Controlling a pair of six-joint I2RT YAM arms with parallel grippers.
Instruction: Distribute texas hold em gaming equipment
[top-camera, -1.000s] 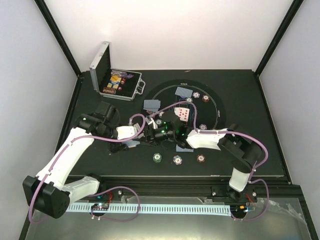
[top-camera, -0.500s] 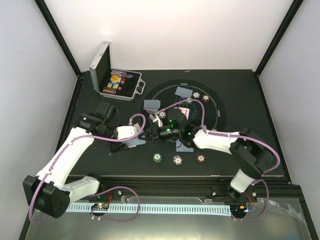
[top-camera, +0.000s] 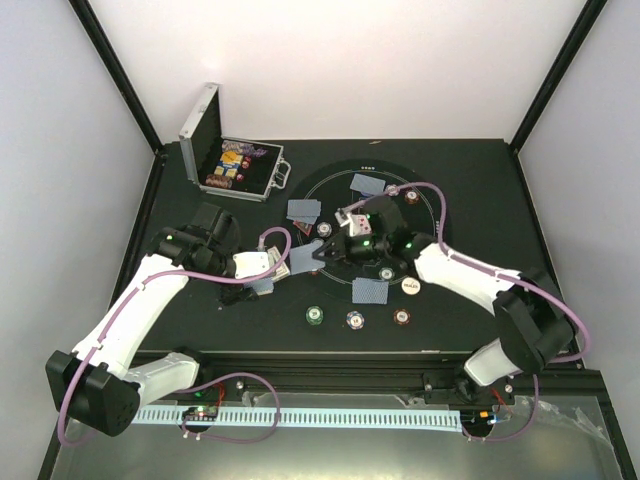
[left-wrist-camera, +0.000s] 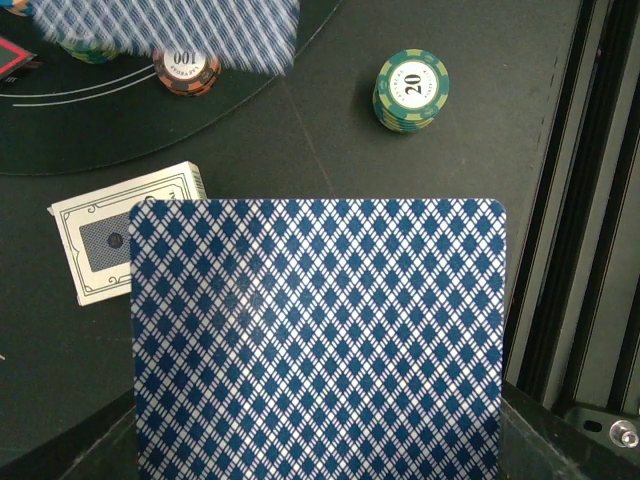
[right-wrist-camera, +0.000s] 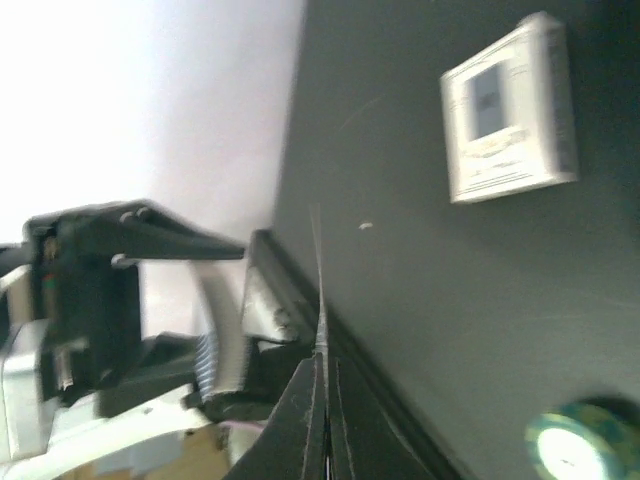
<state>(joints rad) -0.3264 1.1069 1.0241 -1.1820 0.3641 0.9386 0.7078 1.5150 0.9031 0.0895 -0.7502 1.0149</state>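
Observation:
My left gripper (top-camera: 266, 271) sits left of the round mat, shut on a deck of blue diamond-backed playing cards (left-wrist-camera: 318, 340) that hides its fingers in the left wrist view. Just right of it, my right gripper (top-camera: 317, 254) is shut on a single card (right-wrist-camera: 320, 290), seen edge-on between its tips and as a blurred back (left-wrist-camera: 165, 35). On the mat (top-camera: 438, 215) lie face-down cards (top-camera: 366, 184) (top-camera: 304, 209) (top-camera: 370, 290) and one face-up card (top-camera: 350, 215). Green (top-camera: 315, 316), blue-white (top-camera: 354, 319) and dark red (top-camera: 402, 317) chips line the front.
The open silver case (top-camera: 225, 160) stands at the back left. A card box (left-wrist-camera: 130, 245) lies on the table beside the deck. A white round button (top-camera: 409, 286) and more chips (top-camera: 411, 197) (top-camera: 386, 273) rest on the mat. A metal rail (top-camera: 300, 415) runs along the near edge.
My right gripper shut on one card at the deck and drew it a little away. The right arm swung to the right, uncovering the white button. The left arm held still.

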